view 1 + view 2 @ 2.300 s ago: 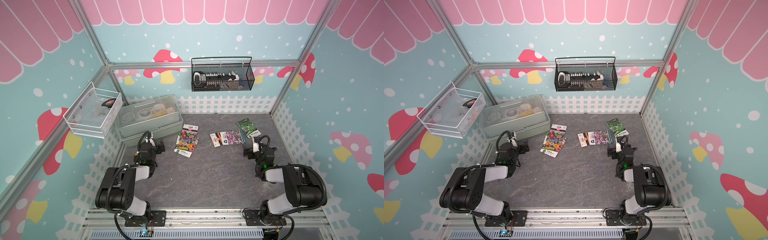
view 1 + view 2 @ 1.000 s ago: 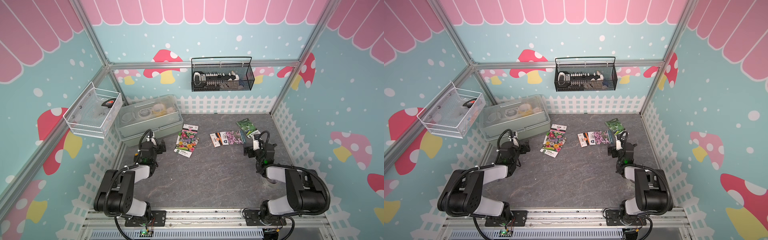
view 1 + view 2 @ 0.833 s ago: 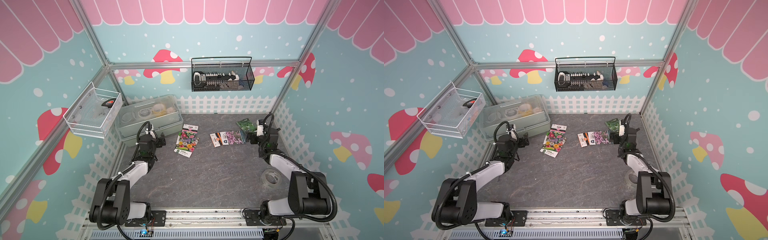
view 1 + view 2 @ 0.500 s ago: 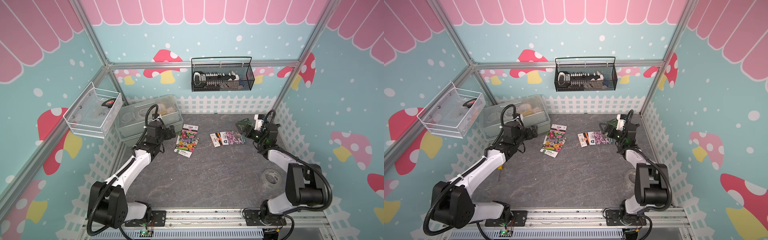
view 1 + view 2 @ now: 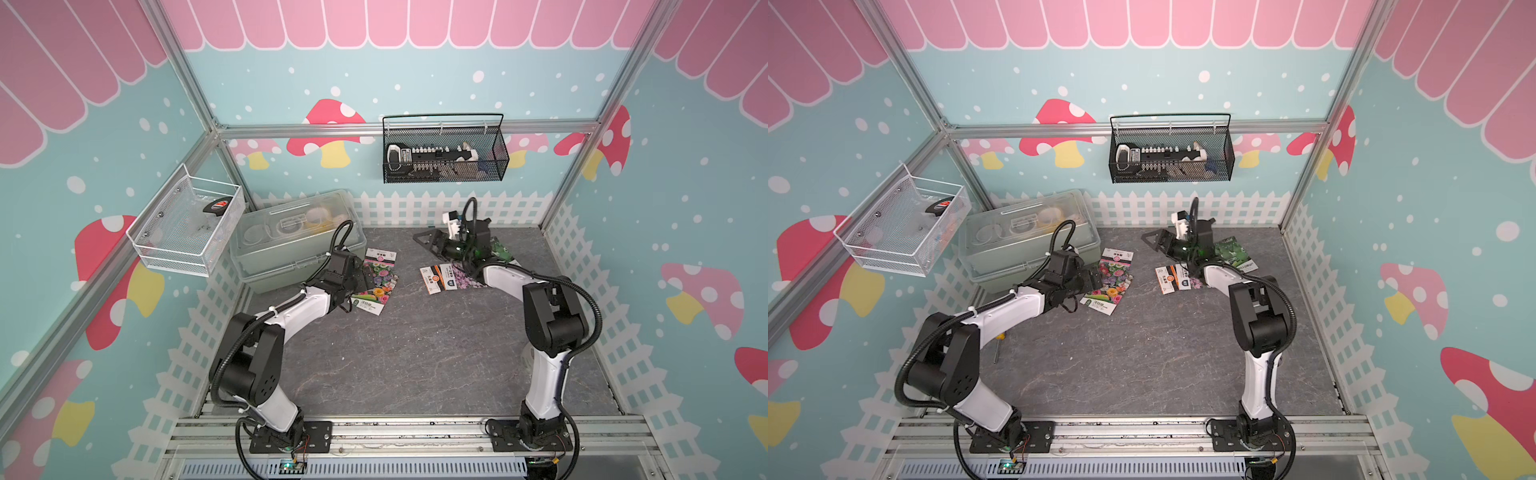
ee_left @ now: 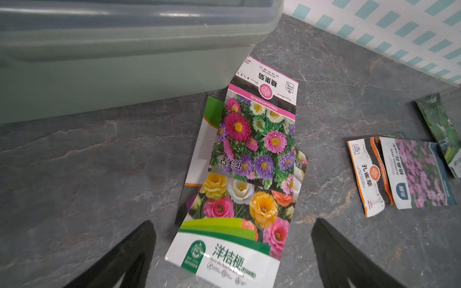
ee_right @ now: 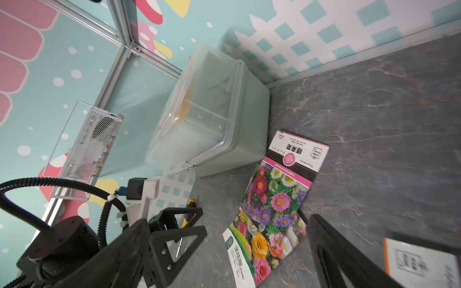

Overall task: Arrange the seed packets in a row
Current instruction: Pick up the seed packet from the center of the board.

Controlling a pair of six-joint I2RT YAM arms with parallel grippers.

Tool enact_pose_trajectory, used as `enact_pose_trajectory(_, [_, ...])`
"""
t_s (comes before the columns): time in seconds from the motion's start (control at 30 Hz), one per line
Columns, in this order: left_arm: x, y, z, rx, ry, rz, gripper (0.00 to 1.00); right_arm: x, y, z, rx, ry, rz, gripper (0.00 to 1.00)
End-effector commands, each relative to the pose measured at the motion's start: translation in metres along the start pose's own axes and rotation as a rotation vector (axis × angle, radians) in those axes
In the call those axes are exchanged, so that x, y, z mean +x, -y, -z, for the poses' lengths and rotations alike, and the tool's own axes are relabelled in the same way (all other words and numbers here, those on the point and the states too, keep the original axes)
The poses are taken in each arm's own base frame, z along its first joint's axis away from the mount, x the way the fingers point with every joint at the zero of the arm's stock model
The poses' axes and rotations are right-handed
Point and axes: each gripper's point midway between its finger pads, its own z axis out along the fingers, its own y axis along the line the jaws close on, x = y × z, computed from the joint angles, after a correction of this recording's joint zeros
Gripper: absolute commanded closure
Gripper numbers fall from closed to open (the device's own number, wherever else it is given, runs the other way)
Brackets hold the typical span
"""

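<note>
White wire basket is hanging on the left wall, and just right of it a pale green lidded box is sitting in the table's back left corner. Next along, the left gripper is hovering at the left edge of a pile of three seed packets, jaws spread wide and gripping nothing. In the left wrist view the white label end of the lisianthus packet is lying between the two fingers, apart from both. The chrysanthemum packet is lying over it, and a third packet is peeking out underneath. The pile's long axis is running front to back, leaning slightly right, with the lisianthus label facing the front and the chrysanthemum label facing the fence. Further right, an orange-and-white packet and a purple-flowered packet are overlapping, their long axes running across the table and their labels facing left. The right gripper is hanging just behind them, pointing left, jaws wide and empty. Beyond it a green packet is lying diagonally, back-left to front-right. Everything is resting on a dark grey marbled tabletop, teal mushroom walls are closing it in, and a black mesh basket is hanging on the back wall.
</note>
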Motion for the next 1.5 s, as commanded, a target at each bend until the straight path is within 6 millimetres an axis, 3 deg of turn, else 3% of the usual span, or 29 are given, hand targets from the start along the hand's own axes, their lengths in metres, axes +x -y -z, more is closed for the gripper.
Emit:
enact_pose_trajectory(0.0, [-0.012,0.017,-0.02,0.08,0.033,0.03,0.04,0.06,0.056,-0.024,0.219,-0.218,-0.058,0.05])
enact_pose_trajectory(0.2, [-0.012,0.016,-0.051,0.16,0.034,0.06,0.06,0.082,0.088,-0.055,0.248,-0.258,-0.138,0.07])
enact_pose_trajectory(0.5, [-0.026,0.018,-0.063,0.256,0.048,0.083,0.15,0.094,0.111,-0.083,0.27,-0.291,-0.152,0.07])
enact_pose_trajectory(0.67, [-0.026,0.019,-0.076,0.292,0.018,0.114,0.28,0.097,0.116,-0.095,0.268,-0.3,-0.166,0.08])
enact_pose_trajectory(0.77, [-0.023,0.017,-0.083,0.285,-0.013,0.124,0.31,0.099,0.118,-0.099,0.269,-0.31,-0.171,0.08])
enact_pose_trajectory(0.9, [-0.025,0.011,-0.081,0.235,-0.012,0.118,0.31,0.101,0.119,-0.103,0.263,-0.314,-0.181,0.08])
enact_pose_trajectory(1.13, [-0.038,0.004,-0.06,0.187,0.056,0.095,0.28,0.108,0.124,-0.107,0.264,-0.328,-0.193,0.08])
enact_pose_trajectory(1.47, [-0.021,0.001,-0.094,0.199,-0.011,0.13,0.28,0.111,0.121,-0.113,0.25,-0.334,-0.201,0.08])
